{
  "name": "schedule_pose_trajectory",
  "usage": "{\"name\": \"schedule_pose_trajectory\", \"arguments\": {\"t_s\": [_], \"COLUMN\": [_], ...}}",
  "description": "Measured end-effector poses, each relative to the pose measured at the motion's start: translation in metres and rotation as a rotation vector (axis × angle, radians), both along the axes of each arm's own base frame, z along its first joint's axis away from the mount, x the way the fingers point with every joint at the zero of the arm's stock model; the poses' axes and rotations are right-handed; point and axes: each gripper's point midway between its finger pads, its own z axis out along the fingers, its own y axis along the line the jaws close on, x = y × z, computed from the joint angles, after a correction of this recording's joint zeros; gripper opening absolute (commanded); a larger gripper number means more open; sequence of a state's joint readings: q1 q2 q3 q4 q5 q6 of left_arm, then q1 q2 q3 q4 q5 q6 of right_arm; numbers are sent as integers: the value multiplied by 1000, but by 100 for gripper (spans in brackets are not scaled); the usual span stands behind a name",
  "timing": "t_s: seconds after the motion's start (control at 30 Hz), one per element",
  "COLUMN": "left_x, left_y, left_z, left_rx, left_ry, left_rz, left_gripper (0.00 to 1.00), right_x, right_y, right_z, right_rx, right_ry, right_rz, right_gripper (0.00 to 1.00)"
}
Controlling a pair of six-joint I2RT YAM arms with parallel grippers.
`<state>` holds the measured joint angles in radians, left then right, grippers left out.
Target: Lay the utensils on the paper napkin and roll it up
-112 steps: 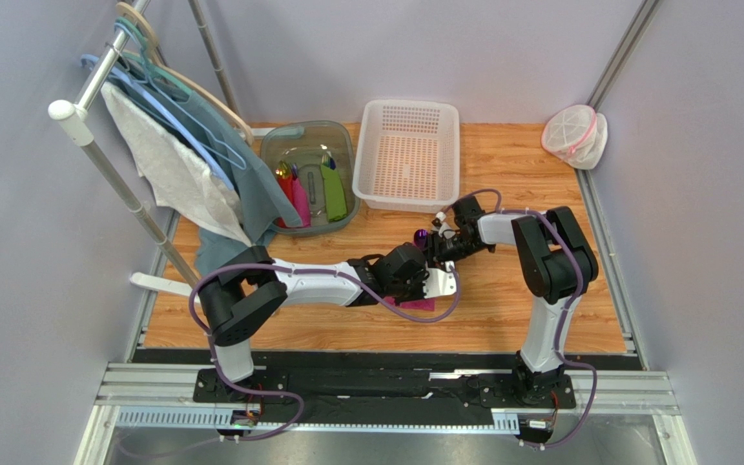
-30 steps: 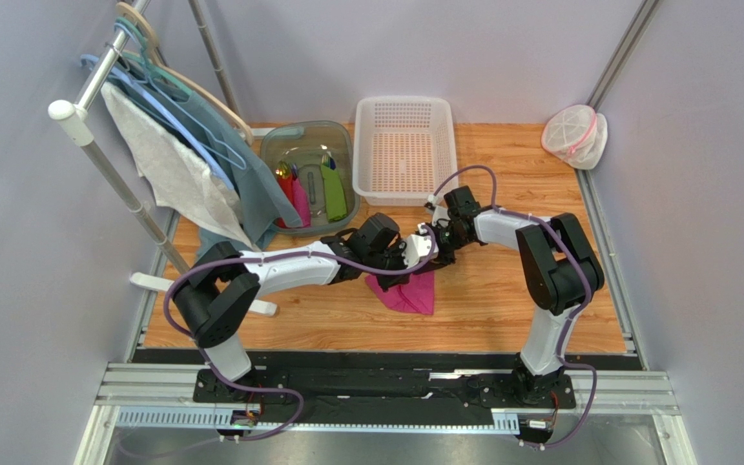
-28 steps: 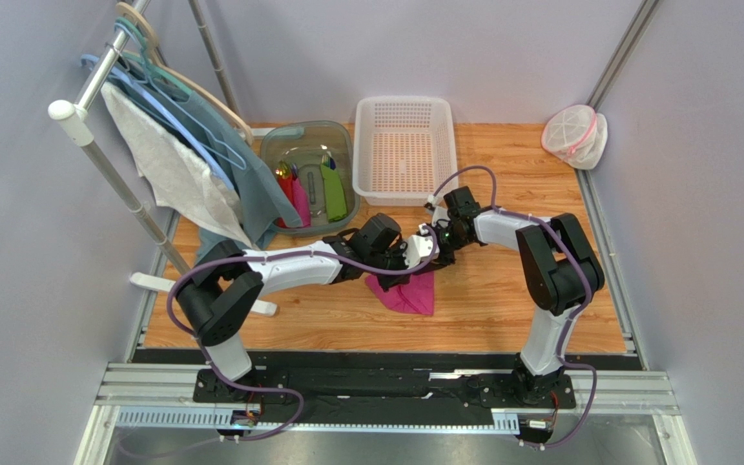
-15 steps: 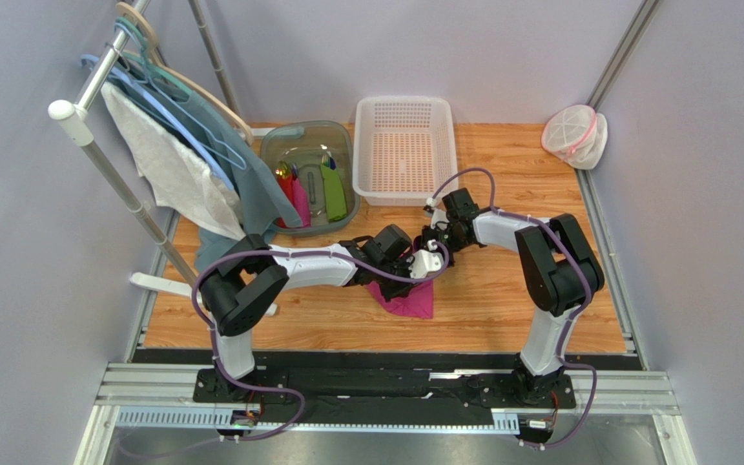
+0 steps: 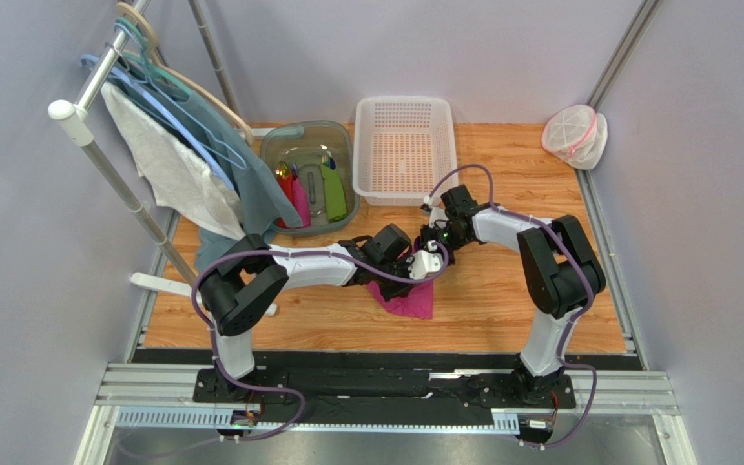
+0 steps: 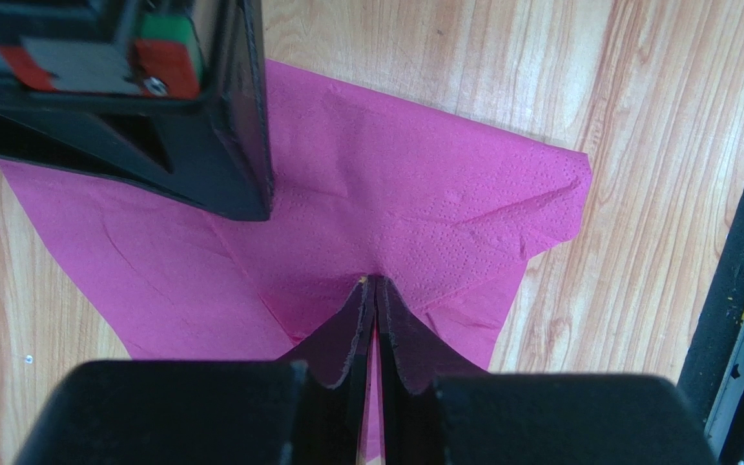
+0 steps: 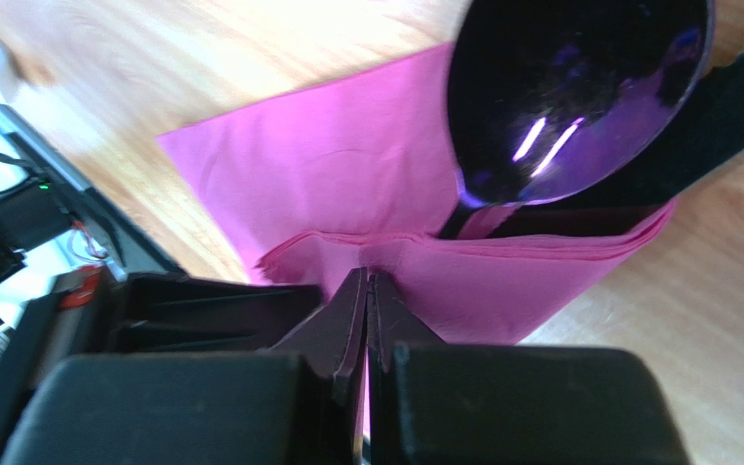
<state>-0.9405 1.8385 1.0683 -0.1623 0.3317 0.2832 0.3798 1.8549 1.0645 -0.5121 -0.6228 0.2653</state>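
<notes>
Top external view: the left gripper (image 5: 419,265) and the right gripper (image 5: 438,242) meet over the paper napkin (image 5: 408,301), which lies crumpled on the wooden table (image 5: 502,310) near the middle, on the near side of the white basket (image 5: 406,145). The utensils cannot be made out from up here.

Left wrist view: the fingers are pressed together on a small raised pleat of the magenta sheet, so this gripper is clamped on the paper. The rest of the napkin fans out flat on the wood beyond it, creased toward the pinch. The other arm's dark housing sits over the far-left part.

Right wrist view: these fingers are likewise closed on the edge of a folded layer. The dark purple spoon (image 7: 575,87) pokes its bowl out just beyond the fold, with the black knife (image 7: 725,97) under it — their handles are tucked inside the paper.

The step in hand looks like the rolling itself. To do it well, both pinches should travel together in one direction and at one pace, since thin paper pulled two ways would likely tear at the pleat. Keeping the fold snug against the handles should stop the spoon and knife from sliding out of the open end.
</notes>
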Motion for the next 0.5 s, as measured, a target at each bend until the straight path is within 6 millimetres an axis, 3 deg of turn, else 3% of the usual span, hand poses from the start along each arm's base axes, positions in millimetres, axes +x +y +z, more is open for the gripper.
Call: {"name": "schedule_pose_trajectory", "arguments": {"t_s": [0.1,0.13,0.23,0.33,0.4,0.5], "left_x": [-1,-2,-4,-14,-7,6], "left_y": [1,2,11,36,52,69], "left_z": [0,1,4,18,28,49], "left_rx": [4,6,10,-6,-27,-80], "left_ry": [8,10,18,53,70,99], "left_rz": [7,10,34,95,165,282], "left_gripper": [17,26,39,47,51,66], "right_x": [-2,-2,-2,-2,-3,-3], "right_y": [1,2,2,2,2,2], "right_z": [-5,-5,-5,-5,-6,-6], "right_rx": [-1,-1,-1,-1,-1,-2], "right_ry": [17,18,18,18,19,19], "right_rz": [7,8,8,8,8,7], "right_gripper": [0,0,0,0,0,0]}}
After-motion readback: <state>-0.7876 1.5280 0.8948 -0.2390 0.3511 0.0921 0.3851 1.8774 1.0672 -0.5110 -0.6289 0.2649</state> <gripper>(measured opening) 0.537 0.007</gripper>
